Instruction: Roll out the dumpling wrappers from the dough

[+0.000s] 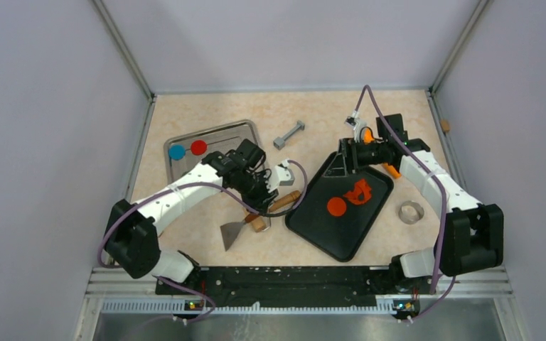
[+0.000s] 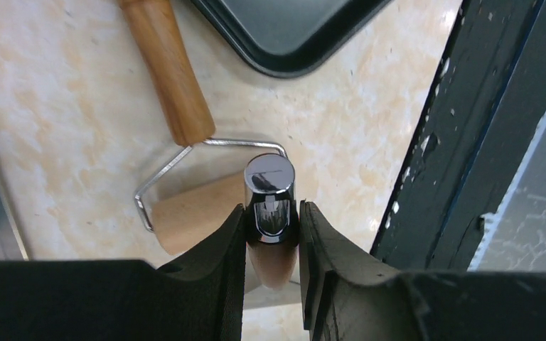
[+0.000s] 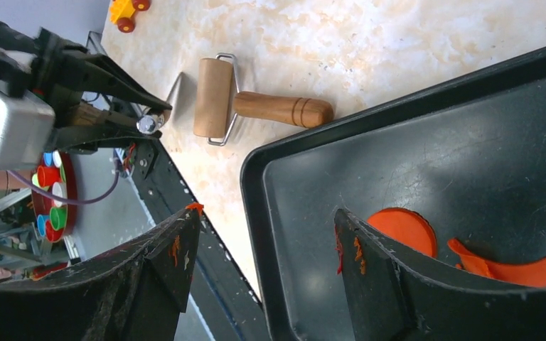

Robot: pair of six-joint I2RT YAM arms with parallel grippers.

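**Item: dough** (image 1: 360,192). A ragged orange-red sheet is seen in the black tray (image 1: 325,233), right of the frame's centre in the top view. It touches nothing but the tray floor.

**Item: dumpling wrappers.**
- An orange-red wrapper (image 1: 337,207) lies flat in the same tray, just to the lower left of the dough.
- A blue wrapper (image 1: 177,151) and a red wrapper (image 1: 198,147) are set side by side in the silver tray (image 1: 222,133), at the upper left of the table (image 1: 313,106).

**Item: right gripper** (image 3: 266,213).
- The jaws are held wide apart and nothing is held between them.
- In the top view it is placed over the tray's upper corner, with the dough below it in the frame and apart from it.
- In the wrist view the orange-red wrapper is partly hidden behind one clay-smeared finger (image 3: 366,256). The dough is cut off at the lower right edge.

**Item: left gripper** (image 2: 271,213).
- The jaws are closed to a narrow gap on a chrome-capped handle (image 2: 270,186).
- This is probably the handle of the scraper (image 1: 232,233), though the join is covered by the arm.
- It is located left of the black tray, well apart from the dough.

**Item: wooden roller** (image 3: 213,98). It is laid on the table between the left gripper and the black tray, and is gripped by neither arm.
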